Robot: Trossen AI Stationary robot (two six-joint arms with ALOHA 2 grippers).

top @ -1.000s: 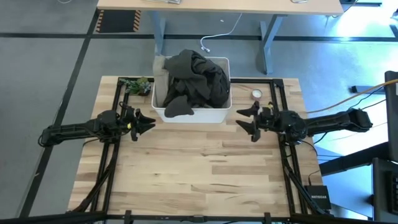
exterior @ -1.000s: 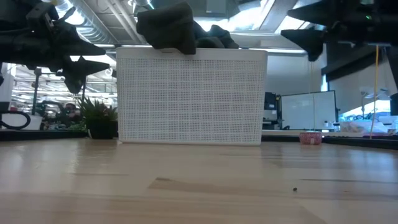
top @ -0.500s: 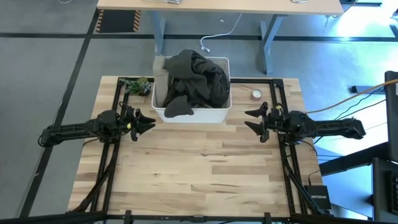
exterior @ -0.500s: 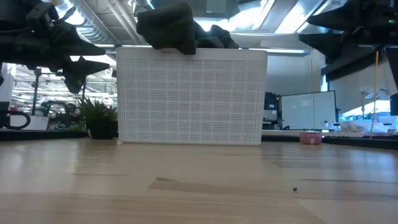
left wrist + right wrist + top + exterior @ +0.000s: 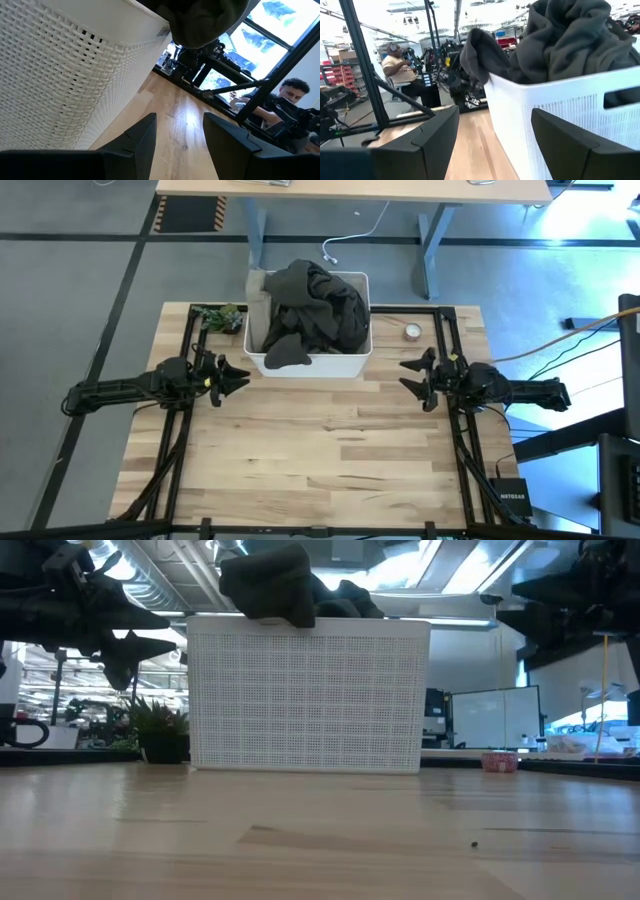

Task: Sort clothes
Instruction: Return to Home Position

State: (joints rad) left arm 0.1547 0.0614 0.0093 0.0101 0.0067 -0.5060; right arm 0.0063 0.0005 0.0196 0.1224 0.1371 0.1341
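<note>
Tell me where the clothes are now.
High view: the clothes are heaped in the white bin, far middle of the table, beside the small plant, one piece drooping over its near rim.

High: straight down. Low: table level. Wrists: close. All share bin (image 5: 305,365), clothes (image 5: 312,305).

Left end effector (image 5: 236,378); right end effector (image 5: 407,376) — (both) parted.

Clothes (image 5: 310,310): 1 crumpled heap of dark grey and olive garments, piled above the rim of the white bin (image 5: 300,366), with 1 fold draped over its front wall. Lying ahead of and between left gripper (image 5: 243,376) and right gripper (image 5: 405,374), touching neither.
</note>
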